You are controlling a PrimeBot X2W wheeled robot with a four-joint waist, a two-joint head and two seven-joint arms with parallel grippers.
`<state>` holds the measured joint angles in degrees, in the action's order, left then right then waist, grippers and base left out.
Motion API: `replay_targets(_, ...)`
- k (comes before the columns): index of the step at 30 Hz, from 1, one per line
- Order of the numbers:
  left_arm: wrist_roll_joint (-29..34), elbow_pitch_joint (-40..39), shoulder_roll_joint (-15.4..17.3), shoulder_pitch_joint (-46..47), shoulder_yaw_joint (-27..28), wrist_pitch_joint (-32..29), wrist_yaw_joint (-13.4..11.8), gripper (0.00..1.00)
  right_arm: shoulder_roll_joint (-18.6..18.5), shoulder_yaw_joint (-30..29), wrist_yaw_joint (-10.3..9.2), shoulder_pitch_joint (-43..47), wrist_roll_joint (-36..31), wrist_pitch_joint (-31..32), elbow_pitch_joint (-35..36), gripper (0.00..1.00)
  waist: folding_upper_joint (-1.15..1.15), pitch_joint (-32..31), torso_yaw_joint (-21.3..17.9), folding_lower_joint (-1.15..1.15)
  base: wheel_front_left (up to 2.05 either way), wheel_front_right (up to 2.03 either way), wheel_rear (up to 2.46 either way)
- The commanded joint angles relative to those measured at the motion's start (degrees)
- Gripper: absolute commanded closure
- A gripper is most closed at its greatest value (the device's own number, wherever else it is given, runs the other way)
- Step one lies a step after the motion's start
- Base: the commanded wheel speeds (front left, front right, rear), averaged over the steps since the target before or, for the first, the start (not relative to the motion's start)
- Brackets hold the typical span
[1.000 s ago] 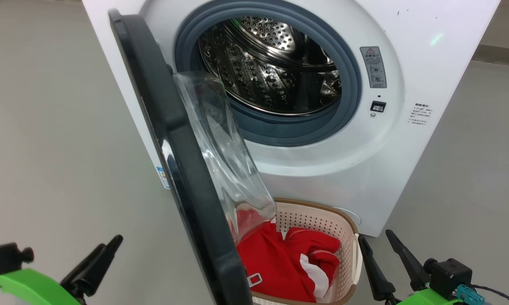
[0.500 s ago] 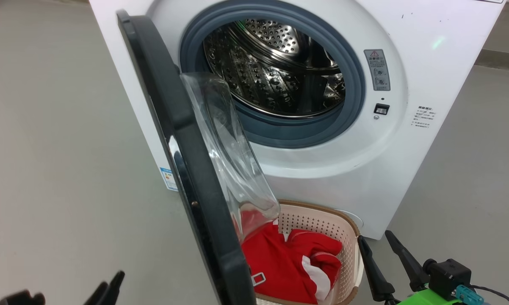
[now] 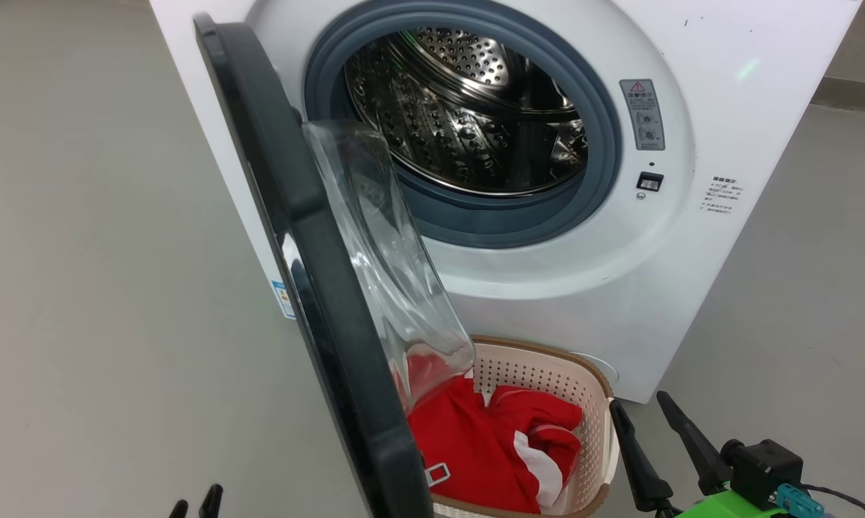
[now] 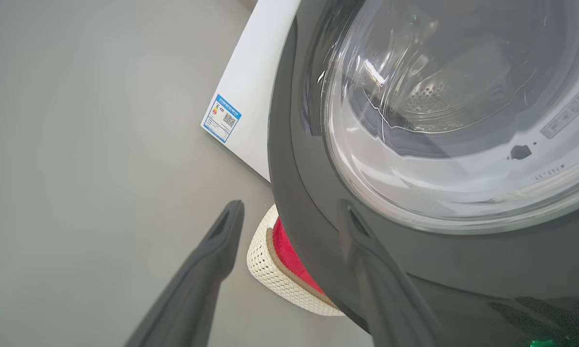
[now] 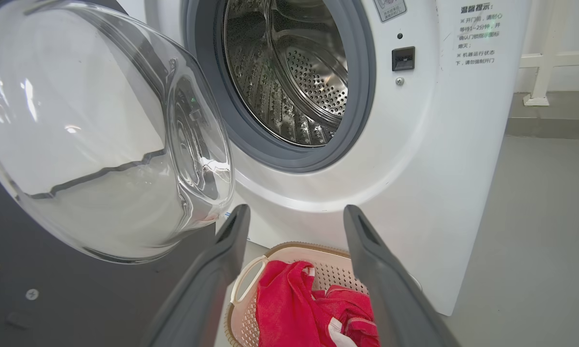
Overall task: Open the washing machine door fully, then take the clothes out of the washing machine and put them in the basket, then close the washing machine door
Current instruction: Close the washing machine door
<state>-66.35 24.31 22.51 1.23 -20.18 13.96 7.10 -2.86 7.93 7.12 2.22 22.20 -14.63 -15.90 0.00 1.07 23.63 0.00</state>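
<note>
Closest to you, your left gripper (image 3: 196, 503) shows as two dark fingertips at the bottom edge of the head view. It is spread wide and holds nothing. In its wrist view one finger lies over the grey floor (image 4: 77, 144), and the other lies in front of the black rim of the washing machine door (image 4: 309, 202). You cannot tell whether that finger touches the rim.

Your right gripper (image 3: 637, 403) sits at the lower right, its jaws just as wide apart and holding nothing. Its fingers point up beside the right-hand wall of the basket (image 3: 594, 424), close to it but apart.

The basket stands on the floor right in front of the washing machine (image 3: 727, 108), below the opening. Its left part is hidden behind the lower edge of the door in the head view. The clothes (image 3: 476, 446) lie inside it, a bunched red heap with a white panel showing.

The door stands swung out on the machine's left side, nearly edge-on to the head camera. Its clear glass bowl (image 3: 382, 266) bulges toward the opening and hangs over the basket's left end.

Beyond that, the grey gasket (image 3: 601, 180) rings the perforated steel drum (image 3: 468, 108). A small blue label (image 4: 222, 118) is stuck low on the white front panel, left of the door.
</note>
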Motion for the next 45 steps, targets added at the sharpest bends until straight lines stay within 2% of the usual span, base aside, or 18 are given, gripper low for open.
replay_targets(1, 2.4, -0.2, 1.0, 2.8, 2.2, 0.8, 0.4, 0.00, 0.0, 0.9, 0.36, -1.0, 0.1, -0.4, 1.2, 0.00, 0.00, 0.0, 0.0, 0.00, 0.00, 0.00, 0.00)
replay_targets(4, 7.1, -0.2, -1.1, 3.0, 6.1, 1.0, 0.4, 0.00, 0.0, 0.5, 0.36, -1.1, 0.0, -0.4, 1.2, 0.00, 0.00, 0.0, 0.1, 0.00, 0.00, 0.00, 0.00)
replay_targets(8, 17.0, -1.8, -4.8, 1.7, 12.8, 1.0, 0.4, 0.00, 0.0, 0.2, 0.36, -1.2, 0.0, -0.4, 1.3, 0.00, 0.00, 0.0, 0.0, 0.00, 0.00, 0.00, 0.00)
replay_targets(17, 39.2, -8.6, -12.4, -2.0, 22.9, 1.0, 0.4, 0.00, 0.0, -0.7, 0.36, -1.6, -0.4, -0.4, 1.4, 0.00, 0.00, 0.5, -0.2, 0.00, 0.00, 0.00, 0.00)
replay_targets(23, 49.7, -13.5, -16.4, -4.2, 26.6, 1.0, 0.4, 0.00, 0.0, -1.5, 0.36, -1.7, -0.6, -0.4, 1.7, 0.00, 0.00, 0.7, -0.3, 0.00, 0.00, 0.00, 0.00)
replay_targets(30, 52.1, -15.4, -18.8, -6.2, 27.8, 1.0, 0.4, 0.00, 0.0, -2.1, 0.36, -1.5, -0.6, -0.4, 1.8, 0.00, 0.00, 0.5, -0.3, 0.00, 0.00, 0.00, 0.00)
replay_targets(45, 52.1, -16.1, -19.3, -5.9, 27.5, 1.0, 0.4, 0.00, 0.0, -2.2, 0.36, -1.5, -0.6, -0.4, 1.7, 0.00, 0.00, 0.6, -0.2, 0.00, 0.00, 0.00, 0.00)
